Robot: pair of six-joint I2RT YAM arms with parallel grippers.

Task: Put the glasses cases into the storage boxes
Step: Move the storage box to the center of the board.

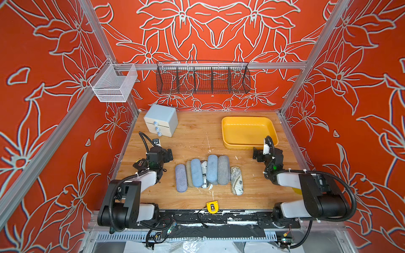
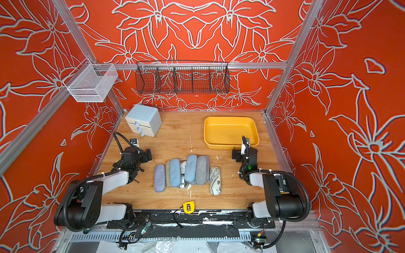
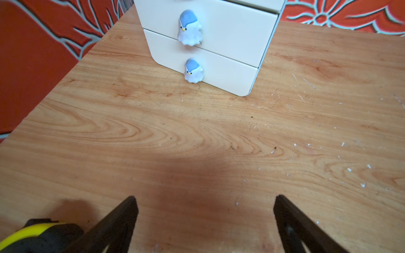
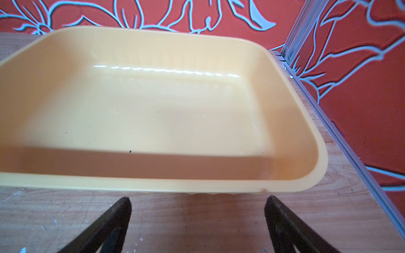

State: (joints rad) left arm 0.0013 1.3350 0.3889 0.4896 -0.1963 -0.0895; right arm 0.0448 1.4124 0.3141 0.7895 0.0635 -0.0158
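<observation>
Glasses cases [image 1: 212,168] bunched side by side, some overlapping, mid-worktop [image 1: 197,135] toward the near edge. Yellow tray [image 1: 241,145] empty, far right corner. Left gripper [image 3: 205,203] and right gripper [image 4: 197,203]: jaws apart, nothing held. Suggest starting with the outermost map-printed case [image 1: 236,180] and pinching across its width.

The robot's left arm [image 1: 129,192] and right arm [image 1: 315,190] were built of blocky black joint housings joined by smooth white link shells, each trailed by a ribbed black cable hose [image 1: 353,201] cinched with white zip ties. A small green light [image 1: 274,167] glowed on the right black wrist. The left fingers [image 3: 122,219] and right fingers [image 4: 116,219], seen from the wrist cameras, were flat matte-black wedges tapering to blunt tips.
</observation>
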